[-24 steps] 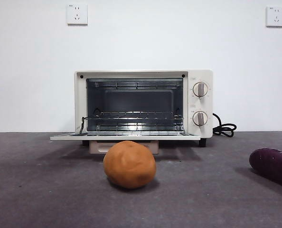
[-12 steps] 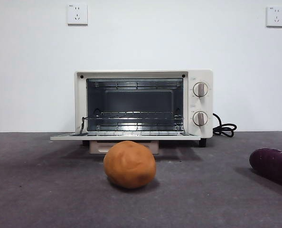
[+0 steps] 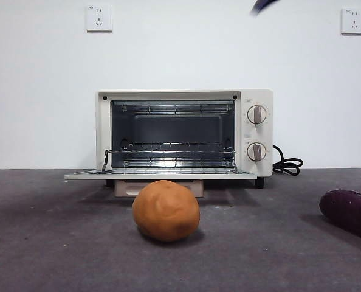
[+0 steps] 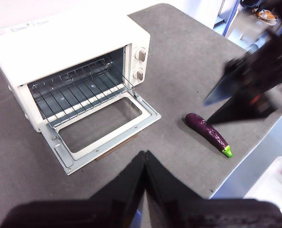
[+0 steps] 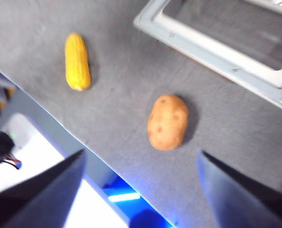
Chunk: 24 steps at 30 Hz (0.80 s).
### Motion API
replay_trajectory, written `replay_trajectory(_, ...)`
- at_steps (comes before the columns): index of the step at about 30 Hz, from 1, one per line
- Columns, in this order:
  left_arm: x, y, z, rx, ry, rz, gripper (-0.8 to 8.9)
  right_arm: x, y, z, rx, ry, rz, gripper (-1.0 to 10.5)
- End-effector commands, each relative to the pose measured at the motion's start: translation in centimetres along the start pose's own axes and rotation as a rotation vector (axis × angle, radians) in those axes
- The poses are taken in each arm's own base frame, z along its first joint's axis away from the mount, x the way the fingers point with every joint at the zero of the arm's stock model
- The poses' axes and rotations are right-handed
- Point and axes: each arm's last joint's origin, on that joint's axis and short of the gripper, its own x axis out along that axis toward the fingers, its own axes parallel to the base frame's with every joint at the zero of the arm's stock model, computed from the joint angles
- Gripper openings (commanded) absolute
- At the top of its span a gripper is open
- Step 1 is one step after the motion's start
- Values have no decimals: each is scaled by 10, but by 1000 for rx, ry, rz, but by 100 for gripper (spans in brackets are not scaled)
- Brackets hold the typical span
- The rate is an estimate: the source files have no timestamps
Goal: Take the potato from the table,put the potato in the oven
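While the potato [image 3: 166,210] sits on the grey worktop [image 3: 59,243] just in front of the open oven [image 3: 183,132], we hold our right gripper [image 5: 138,190] up above it with its fingers [image 5: 46,190] spread wide apart. The potato is round, smooth and orange-brown, with small dark spots and a few dimples. It touches nothing but the worktop. Our left gripper [image 4: 145,159] waits high over the worktop with its fingers pressed together. We also see a purple eggplant [image 4: 208,134] off to one side and a yellow corn cob [image 5: 77,61] well away from the potato.
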Motion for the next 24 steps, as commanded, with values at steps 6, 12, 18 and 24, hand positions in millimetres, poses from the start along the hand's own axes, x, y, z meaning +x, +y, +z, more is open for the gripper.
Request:
replay_trajectory(6, -2, 0, -27, -13, 39, 3, -6, 84, 5, 14, -71, 130, -38, 545)
replay_trajectory(12, 16, 3, -59, -48, 142, 13, -6, 134, -1, 13, -80, 223, -122, 545)
replay_trajectory(18, 31, 7, -75, -58, 215, 70, -6, 173, -4, 6, -116, 298, -186, 545)
replay_trajectory(24, 32, 8, -75, -64, 220, 71, -6, 208, -2, -4, -129, 367, -169, 603)
